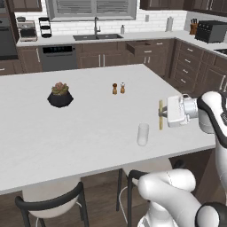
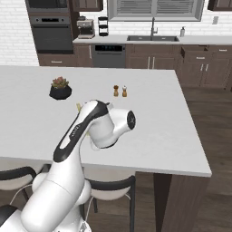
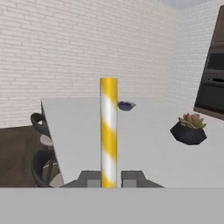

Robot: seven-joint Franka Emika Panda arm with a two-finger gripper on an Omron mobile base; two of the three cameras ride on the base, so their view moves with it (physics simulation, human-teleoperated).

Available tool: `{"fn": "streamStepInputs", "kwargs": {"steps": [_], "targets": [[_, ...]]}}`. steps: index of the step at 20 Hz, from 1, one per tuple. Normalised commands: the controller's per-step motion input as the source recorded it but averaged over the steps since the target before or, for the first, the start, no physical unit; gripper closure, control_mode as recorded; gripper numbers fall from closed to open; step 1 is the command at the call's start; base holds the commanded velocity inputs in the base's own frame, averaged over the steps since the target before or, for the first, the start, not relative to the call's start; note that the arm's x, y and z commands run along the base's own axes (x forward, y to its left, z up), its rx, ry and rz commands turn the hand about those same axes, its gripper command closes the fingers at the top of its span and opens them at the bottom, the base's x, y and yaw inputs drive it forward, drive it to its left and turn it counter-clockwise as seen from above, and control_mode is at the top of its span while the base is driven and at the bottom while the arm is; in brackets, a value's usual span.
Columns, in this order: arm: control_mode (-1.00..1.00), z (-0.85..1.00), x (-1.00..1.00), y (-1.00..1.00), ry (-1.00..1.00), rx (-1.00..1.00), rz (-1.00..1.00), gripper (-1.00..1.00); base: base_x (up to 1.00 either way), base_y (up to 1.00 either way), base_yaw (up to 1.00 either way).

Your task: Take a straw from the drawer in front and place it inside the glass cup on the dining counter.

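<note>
The gripper (image 1: pixel 162 114) is clamping the straw (image 1: pixel 161 115), its two fingertips pressed against the middle part of the stick, as the hand view shows with the yellow-and-white striped straw (image 3: pixel 108 131) standing upright between them. In the left base view the straw is hanging upright above the tabletop (image 1: pixel 88 124), just to the right of the glass cup (image 1: pixel 142 134) and slightly farther back, not touching it. The glass cup is standing upright near the tabletop's front edge. Well behind the glass cup, two small brown shakers (image 1: pixel 118 88) are sitting side by side, and far to its left a dark faceted pot with a succulent (image 1: pixel 60 95) is resting on the tabletop. Beyond the glass cup, across the kitchen, the drawer (image 1: pixel 144 47) is standing pulled open under the back counter, right of the sink (image 1: pixel 98 37).
</note>
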Motion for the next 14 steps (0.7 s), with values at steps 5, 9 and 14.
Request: {"fn": "streamStepInputs", "kwargs": {"steps": [5,9,14], "targets": [[-1.00,-0.10,0.02,0.00,0.00,0.00,0.00,1.00,0.00,0.00,0.00],[-1.00,-0.12,0.17,0.00,0.00,0.02,0.01,1.00,0.00,0.00,0.00],[-1.00,-0.19,0.17,0.00,0.00,0.00,0.00,1.00,0.00,0.00,0.00]]}}
